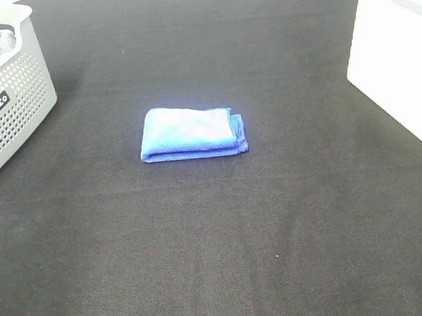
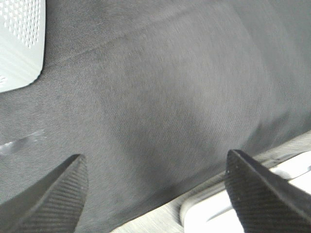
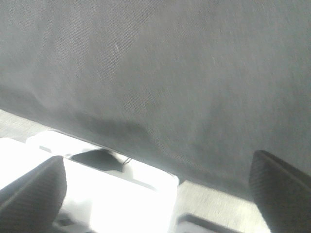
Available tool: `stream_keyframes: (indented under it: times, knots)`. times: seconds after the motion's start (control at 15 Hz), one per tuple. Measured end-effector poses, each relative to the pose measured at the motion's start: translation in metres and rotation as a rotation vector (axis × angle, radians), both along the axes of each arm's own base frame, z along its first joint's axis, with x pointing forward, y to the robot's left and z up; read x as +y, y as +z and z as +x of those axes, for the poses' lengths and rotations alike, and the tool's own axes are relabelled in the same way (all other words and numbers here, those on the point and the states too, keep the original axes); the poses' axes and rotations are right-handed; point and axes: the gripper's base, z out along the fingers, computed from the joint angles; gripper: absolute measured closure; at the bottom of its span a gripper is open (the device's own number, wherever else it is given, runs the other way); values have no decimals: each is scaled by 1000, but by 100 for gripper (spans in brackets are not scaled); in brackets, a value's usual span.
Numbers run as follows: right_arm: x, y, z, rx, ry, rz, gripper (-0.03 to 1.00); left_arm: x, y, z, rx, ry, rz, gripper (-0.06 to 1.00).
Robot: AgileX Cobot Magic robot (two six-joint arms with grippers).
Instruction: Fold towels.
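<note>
A: Since the blue towel (image 1: 193, 133) is seen lying folded into a compact rectangle at the middle of the dark surface (image 1: 217, 258), can this fold be judged done?

B: Judged done, yes. Layered edges are stacked at its right end, and nothing is being held. More cloth is glimpsed in the grey perforated basket (image 1: 18, 105) at the far left, so further towels are probably left, though that content is cut off and hard to make out.

A: Hands?

B: Neither is seen from the high camera. The left hand (image 2: 155, 194) is shown spread wide with nothing between its fingers, above bare cloth near the surface edge, with a basket corner in view. The right hand (image 3: 160, 189) is likewise spread wide and empty. Something white below the edge is overexposed and cannot be identified.
</note>
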Motion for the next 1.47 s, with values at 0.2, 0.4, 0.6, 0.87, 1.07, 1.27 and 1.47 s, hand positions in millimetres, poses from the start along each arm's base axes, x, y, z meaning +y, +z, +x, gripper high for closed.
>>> stream_keyframes:
  times: [0.2, 0.4, 0.6, 0.87, 1.07, 1.27, 1.47]
  knots:
    - [-17, -13, -50, -188, -10, -23, 1, 8, -28, -48, -148, -90, 12, 20]
    - [-29, -16, -75, -394, -33, -49, 1, 10, -48, -56, -277, -85, -10, 20]
    - [-32, -21, -84, -481, -39, -29, 1, 9, -56, -53, -283, -89, -8, 20]
    - [-27, -21, -85, -486, 31, -10, 1, 8, -56, -54, -281, -95, -19, 20]
    - [-25, -20, -85, -483, 37, 8, 1, 8, -56, -54, -281, -95, -19, 20]
    - [-25, -20, -85, -483, 35, 9, 1, 8, -56, -54, -281, -95, -19, 20]
    - [-25, -20, -85, -483, 35, 9, 1, 8, -56, -54, -281, -95, -19, 20]
